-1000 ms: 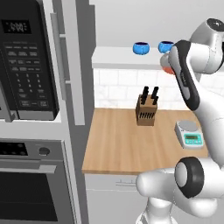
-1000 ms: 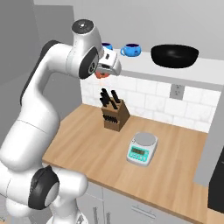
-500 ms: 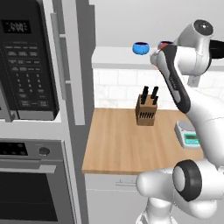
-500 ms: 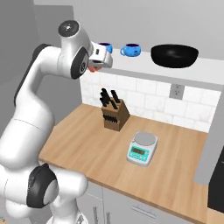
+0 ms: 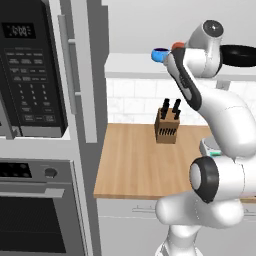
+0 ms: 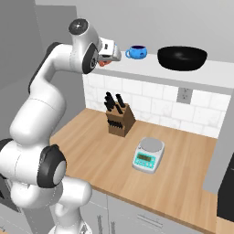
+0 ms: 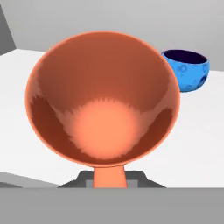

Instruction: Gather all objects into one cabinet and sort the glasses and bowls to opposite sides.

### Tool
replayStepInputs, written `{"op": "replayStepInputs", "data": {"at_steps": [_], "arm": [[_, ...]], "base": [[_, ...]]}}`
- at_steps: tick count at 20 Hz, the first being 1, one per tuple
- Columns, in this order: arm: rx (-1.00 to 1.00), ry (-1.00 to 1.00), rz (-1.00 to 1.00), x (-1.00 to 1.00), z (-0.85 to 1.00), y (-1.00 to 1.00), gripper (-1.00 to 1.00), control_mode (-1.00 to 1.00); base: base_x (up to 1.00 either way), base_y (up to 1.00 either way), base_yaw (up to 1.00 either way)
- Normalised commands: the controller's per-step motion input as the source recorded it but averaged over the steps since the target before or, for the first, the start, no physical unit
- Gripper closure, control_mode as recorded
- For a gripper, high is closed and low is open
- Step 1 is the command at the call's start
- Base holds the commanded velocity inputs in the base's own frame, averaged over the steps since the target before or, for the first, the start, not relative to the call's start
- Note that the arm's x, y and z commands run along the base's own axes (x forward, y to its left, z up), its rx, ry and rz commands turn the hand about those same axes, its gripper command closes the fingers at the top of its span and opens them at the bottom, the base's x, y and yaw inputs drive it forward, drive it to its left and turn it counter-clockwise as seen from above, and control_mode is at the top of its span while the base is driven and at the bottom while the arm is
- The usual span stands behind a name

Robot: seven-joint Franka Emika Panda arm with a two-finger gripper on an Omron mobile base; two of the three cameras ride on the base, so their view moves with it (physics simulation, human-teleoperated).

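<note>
Pinching the salmon-orange cup [image 7: 103, 109], the gripper [image 6: 109, 56] is hovering over the white cabinet floor [image 7: 26, 70] near its left edge; one blue bowl [image 7: 187, 68] is sitting just beyond, apart from it.

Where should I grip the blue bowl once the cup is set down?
Pinch the rim of the blue bowl, one finger inside and one outside, coming from above. It sits upright with its dark mouth open upward on the cabinet floor, apart from the cup, and its rounded wall would probably slip in a side grip.
</note>
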Motion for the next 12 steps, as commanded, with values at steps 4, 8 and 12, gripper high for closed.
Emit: {"op": "replayStepInputs", "data": {"at_steps": [4, 8, 12], "arm": [[0.00, 0.09, 0.04, 0.31, 0.26, -0.22, 1.00, -1.00], [0.00, 0.24, 0.00, 0.34, 0.00, -0.02, 1.00, -1.00], [0.00, 0.27, 0.02, 0.29, 0.00, 0.04, 1.00, -1.00]], "base": [[0.00, 0.00, 0.00], [0.00, 0.00, 0.00], [0.00, 0.00, 0.00]]}}
